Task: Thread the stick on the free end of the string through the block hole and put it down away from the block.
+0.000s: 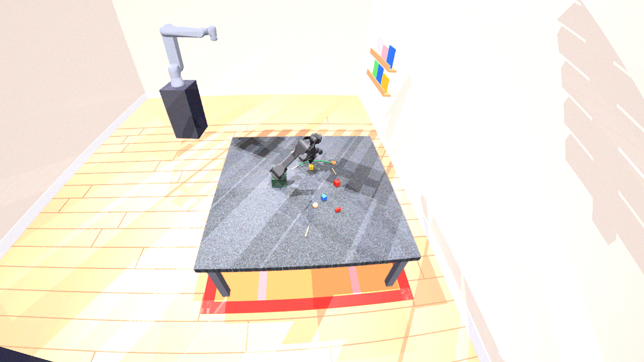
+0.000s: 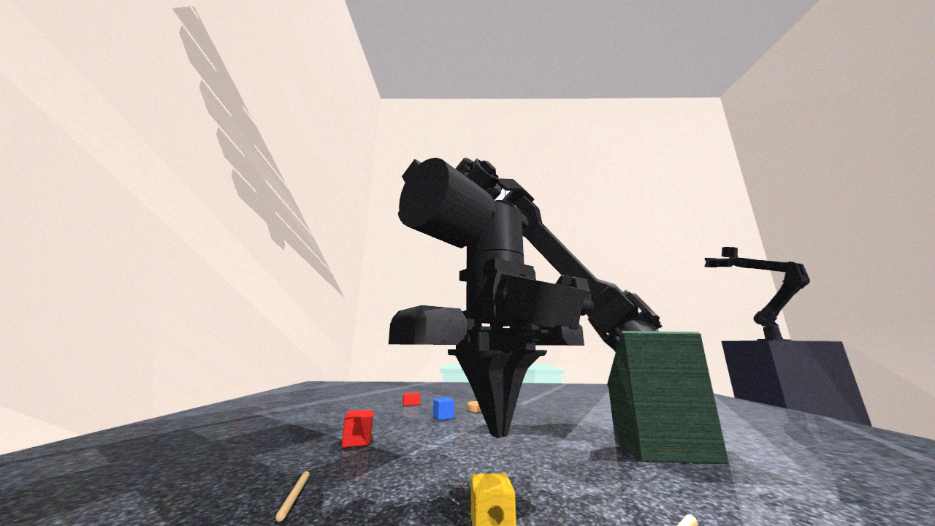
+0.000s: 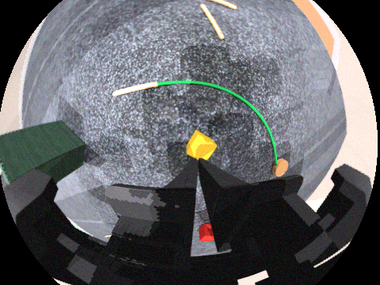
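Note:
The yellow wooden block [image 1: 311, 167] [image 2: 493, 498] [image 3: 201, 145] with a hole stands on the grey table [image 1: 252, 224]. The thin stick [image 1: 295, 166] [image 3: 134, 90] lies flat on the table, joined by a green string [image 1: 322, 160] [image 3: 227, 91] to the round button [image 1: 333, 162] [image 3: 280, 167]. My gripper [image 1: 311, 161] [image 2: 498, 432] [image 3: 196, 161] is shut with nothing between its fingers. Its tips point down close to the table, just beside the yellow block and well away from the stick.
The arm's green base block [image 1: 278, 181] [image 2: 667, 399] [image 3: 37, 150] stands nearby. A red cube [image 1: 336, 182] [image 2: 357, 428], a blue cube [image 1: 323, 197] [image 2: 443, 408], a small red piece [image 1: 337, 209] [image 2: 411, 398], a loose disc [image 1: 315, 205] and loose sticks [image 1: 307, 231] [image 2: 292, 495] [image 3: 214, 0] lie around.

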